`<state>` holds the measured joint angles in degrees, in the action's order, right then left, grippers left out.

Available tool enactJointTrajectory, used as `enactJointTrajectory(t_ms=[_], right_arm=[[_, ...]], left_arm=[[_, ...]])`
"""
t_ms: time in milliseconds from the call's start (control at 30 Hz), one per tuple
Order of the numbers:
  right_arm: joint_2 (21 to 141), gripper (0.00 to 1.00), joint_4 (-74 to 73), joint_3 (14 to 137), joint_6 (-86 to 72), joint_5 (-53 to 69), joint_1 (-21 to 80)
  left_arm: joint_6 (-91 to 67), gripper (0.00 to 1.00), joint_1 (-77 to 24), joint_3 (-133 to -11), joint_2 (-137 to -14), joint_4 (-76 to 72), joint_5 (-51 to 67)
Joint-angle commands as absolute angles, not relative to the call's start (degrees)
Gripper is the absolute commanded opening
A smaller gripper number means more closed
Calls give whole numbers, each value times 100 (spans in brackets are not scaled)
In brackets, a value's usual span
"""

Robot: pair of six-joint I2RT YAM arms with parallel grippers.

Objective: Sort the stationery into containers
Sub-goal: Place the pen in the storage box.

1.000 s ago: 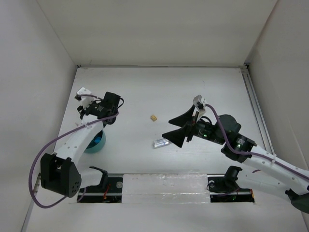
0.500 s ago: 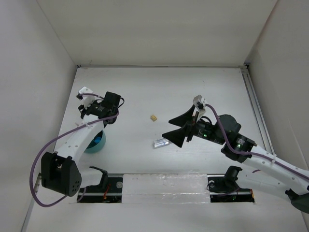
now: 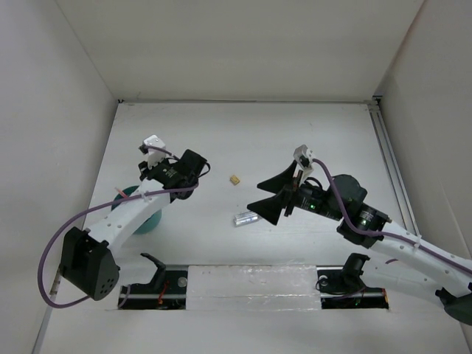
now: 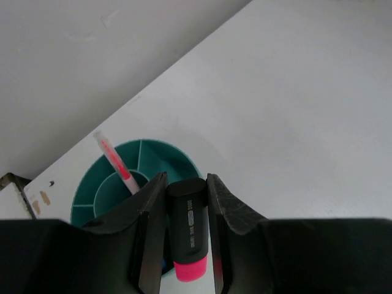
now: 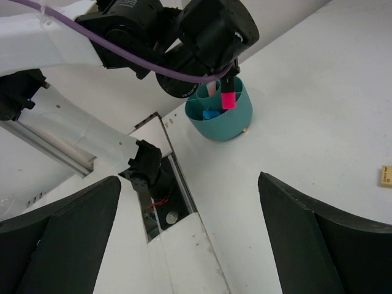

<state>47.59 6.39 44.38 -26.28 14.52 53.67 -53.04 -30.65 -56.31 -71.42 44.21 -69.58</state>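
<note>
Top external shows the left gripper point(image 3: 175, 171) above the teal cup point(image 3: 150, 223), which the left arm mostly covers. The right gripper point(image 3: 254, 195) hangs with its jaws wide apart and nothing between them, just beside the clear plastic bottle; the eraser point(image 3: 234, 179) lies a little farther off on the table. Against the frames from a second back, the left wrist has swung rightward and toward the near edge, hiding more of the cup, while the right arm, bottle and eraser have not shifted. Left wrist shows the fingers point(image 4: 153, 214) clamped on a black marker point(image 4: 188, 223), with the divided cup below and to its left. Right wrist settles the relation that matters: the marker stands near upright, pink end down, at the cup's rim. Whether the tip is already inside the opening I cannot tell. The drop looks to be the left arm's.
</note>
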Motion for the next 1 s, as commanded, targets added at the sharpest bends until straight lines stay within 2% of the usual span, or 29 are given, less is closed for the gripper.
enactJointTrajectory(t_ms=[0,367,533,967], right_arm=[[4755,100,782,4456,-2522,1477,5388],[4755,100,782,4456,-2522,1599,5388],[4755,100,782,4456,-2522,1600,5388],[4702,100,782,4404,-2470,1652,5388]], left_arm=[[-6265,0,-3120,-5818,-7145,5334,-7515],[-6319,0,-3120,-5713,-6979,5387,-7953],[-7616,0,-3120,-5941,-7407,6457,-8227],[-8085,0,-2839,-5959,-7866,6460,-8279]])
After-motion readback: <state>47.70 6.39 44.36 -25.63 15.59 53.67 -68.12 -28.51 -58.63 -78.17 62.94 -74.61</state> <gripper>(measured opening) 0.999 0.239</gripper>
